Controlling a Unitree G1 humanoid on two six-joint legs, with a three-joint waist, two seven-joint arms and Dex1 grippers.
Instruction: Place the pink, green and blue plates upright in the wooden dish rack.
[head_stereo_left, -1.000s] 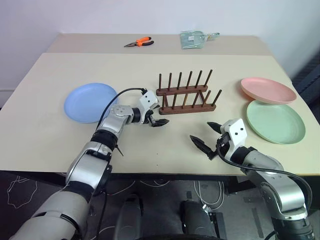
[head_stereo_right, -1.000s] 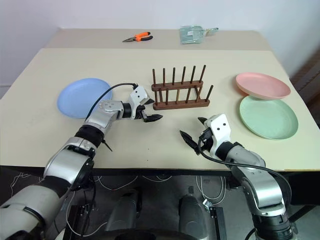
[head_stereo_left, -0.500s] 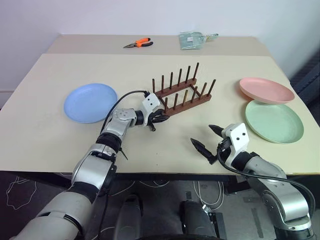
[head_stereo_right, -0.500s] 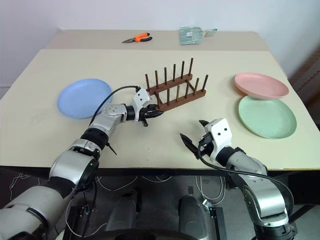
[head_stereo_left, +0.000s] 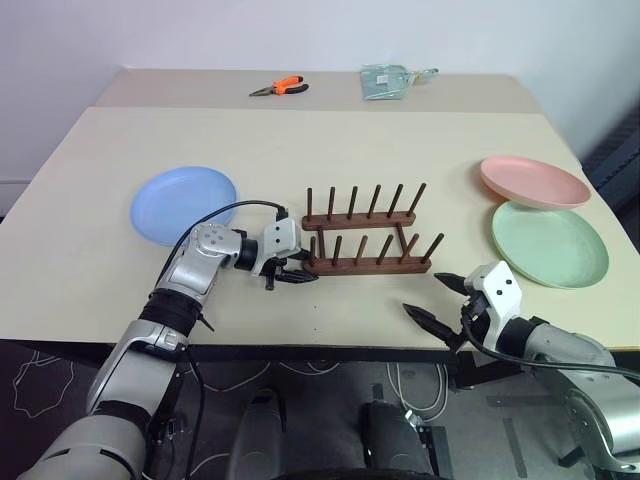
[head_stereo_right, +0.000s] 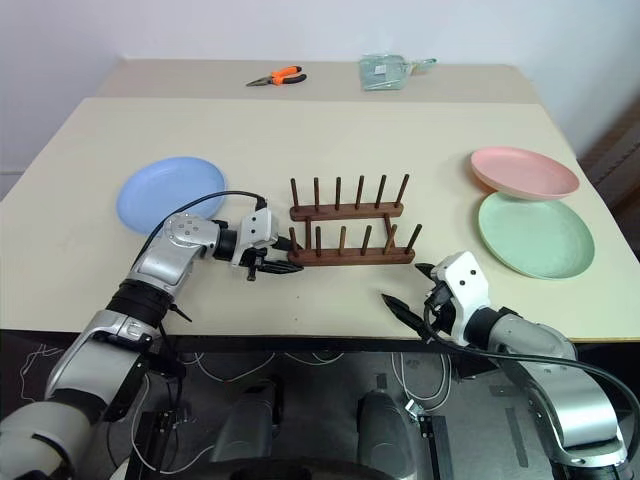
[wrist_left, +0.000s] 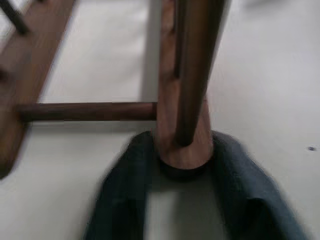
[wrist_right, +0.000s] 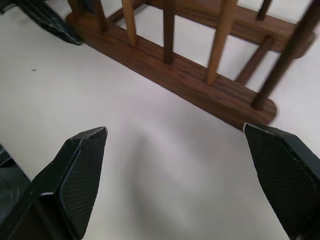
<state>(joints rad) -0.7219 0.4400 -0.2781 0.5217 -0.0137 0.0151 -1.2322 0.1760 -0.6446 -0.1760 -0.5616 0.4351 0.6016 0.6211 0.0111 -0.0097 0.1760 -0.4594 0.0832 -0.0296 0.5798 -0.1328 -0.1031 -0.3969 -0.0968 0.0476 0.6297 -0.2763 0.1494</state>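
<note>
The wooden dish rack (head_stereo_left: 368, 266) stands empty in the middle of the table, its rails parallel to the front edge. My left gripper (head_stereo_left: 300, 271) is at the left end of the near rail. In the left wrist view its fingers (wrist_left: 125, 190) lie on either side of that rail end (wrist_left: 182, 150), spread apart. The blue plate (head_stereo_left: 183, 204) lies flat to the rack's left. The pink plate (head_stereo_left: 535, 180) and green plate (head_stereo_left: 548, 242) lie flat at the right. My right gripper (head_stereo_left: 428, 298) hovers open and empty near the front edge, just short of the rack's right end.
Orange-handled pliers (head_stereo_left: 279, 87) and a clear bag (head_stereo_left: 388, 78) lie on the far part of the table. Bare tabletop (head_stereo_left: 90, 250) lies in front of the blue plate and between the rack and the front edge.
The rack has swung from skewed to square with the front edge and sits nearer me. My left gripper drew back with it and its fingers have come closer together. The right gripper backed toward the table's edge.
</note>
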